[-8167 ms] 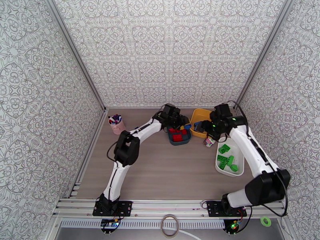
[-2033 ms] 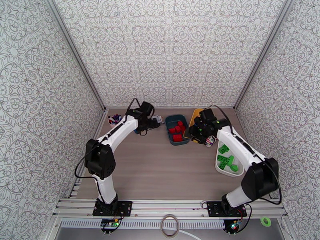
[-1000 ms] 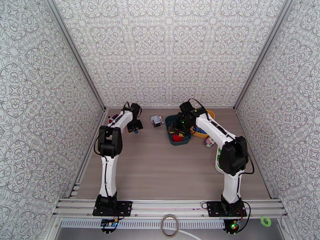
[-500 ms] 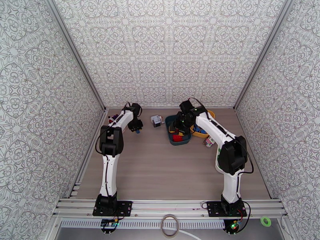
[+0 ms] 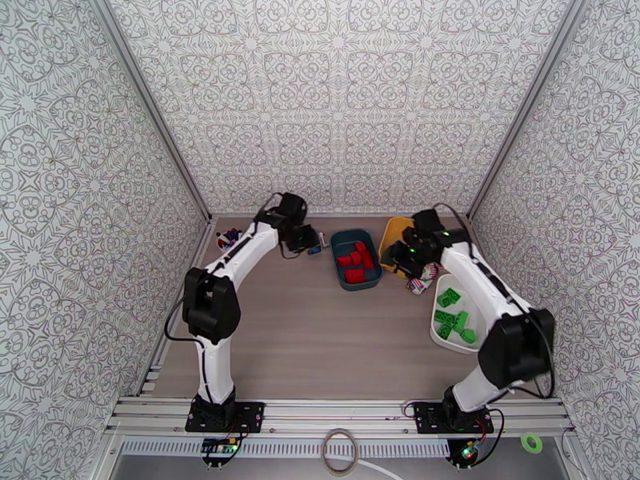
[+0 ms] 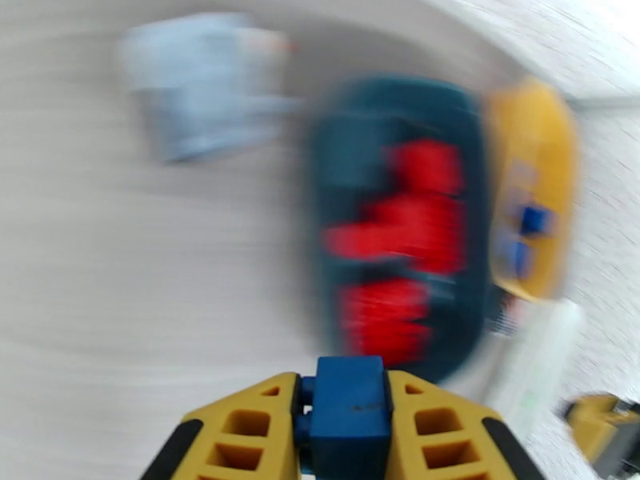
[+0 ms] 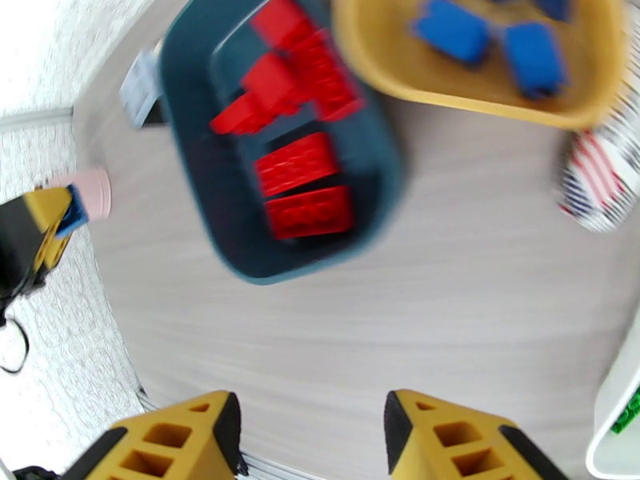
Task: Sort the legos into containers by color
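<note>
nearly done, we judge: reds (image 7: pixel 308 210) in the teal tub (image 7: pixel 196 154), greens (image 5: pixel 452 322) in the white tub (image 5: pixel 458 350), blues (image 7: pixel 452 30) in the yellow tub (image 7: pixel 480 114), left tool (image 6: pixel 346 394) gripping one blue brick (image 6: pixel 350 422), right tool (image 7: pixel 308 430) open, empty.

Three patterned walls close the space in: a back wall (image 5: pixel 336 106) and two side walls (image 5: pixel 72 194), all papered in the same grey-on-white floral tracery. Slim metal posts (image 5: pixel 156 112) run down the two back corners to a pale wood-grain table (image 5: pixel 320 346), which has a silver slotted rail (image 5: pixel 336 414) across its near edge. The light is bright and even, with only soft shadows on the wood.
</note>
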You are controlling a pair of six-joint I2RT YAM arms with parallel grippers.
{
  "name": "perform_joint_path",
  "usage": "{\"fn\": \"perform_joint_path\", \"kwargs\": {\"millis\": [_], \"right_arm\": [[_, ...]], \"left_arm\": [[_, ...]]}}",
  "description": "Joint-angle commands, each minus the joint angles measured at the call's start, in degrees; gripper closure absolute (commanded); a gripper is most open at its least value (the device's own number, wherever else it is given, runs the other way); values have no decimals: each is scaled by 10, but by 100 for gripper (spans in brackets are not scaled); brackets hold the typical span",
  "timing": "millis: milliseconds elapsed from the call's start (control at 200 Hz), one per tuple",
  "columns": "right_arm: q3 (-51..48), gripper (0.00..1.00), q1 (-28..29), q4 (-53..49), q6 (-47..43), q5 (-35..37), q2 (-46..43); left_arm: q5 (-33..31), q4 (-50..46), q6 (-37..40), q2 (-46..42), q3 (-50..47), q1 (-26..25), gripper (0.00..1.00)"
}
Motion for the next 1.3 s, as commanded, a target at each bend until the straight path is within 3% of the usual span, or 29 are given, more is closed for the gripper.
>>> {"fn": "perform_joint_path", "kwargs": {"millis": [0, 130, 325, 435, 490, 530, 600, 720, 955, 1010, 1165, 1296], "right_arm": [[-52, 47, -30, 25, 15, -15, -47], [-94, 47, -50, 20, 17, -20, -100], [-144, 47, -57, 1, 33, -15, -175], [-155, 47, -60, -12, 35, -10, -202], [-156, 47, -61, -20, 33, -7, -210], [-156, 47, -62, -27, 31, -4, -216], [-156, 46, -63, -34, 28, 0, -222], [-155, 46, -64, -38, 24, 1, -226], [-140, 44, -64, -46, 4, 15, -222], [-132, 42, -65, -51, -6, 23, -219], [-102, 33, -64, -61, -39, 40, -210], [-75, 30, -61, -63, -59, 45, -193]], "left_arm": [[94, 85, -66, 67, 71, -51, 87], [144, 178, -139, 145, 141, -82, 86], [180, 406, -301, 254, 178, -99, 85], [177, 412, -338, 325, 265, -105, 81], [180, 394, -340, 356, 321, -111, 68], [179, 382, -342, 368, 350, -114, 52], [176, 384, -343, 368, 354, -117, 34], [173, 413, -340, 330, 290, -112, 24], [174, 389, -264, 211, 171, -102, 16], [170, 369, -234, 175, 140, -101, 4], [125, 234, -98, 55, 70, -99, 1], [48, 111, 25, -46, 23, -101, 1]]}}
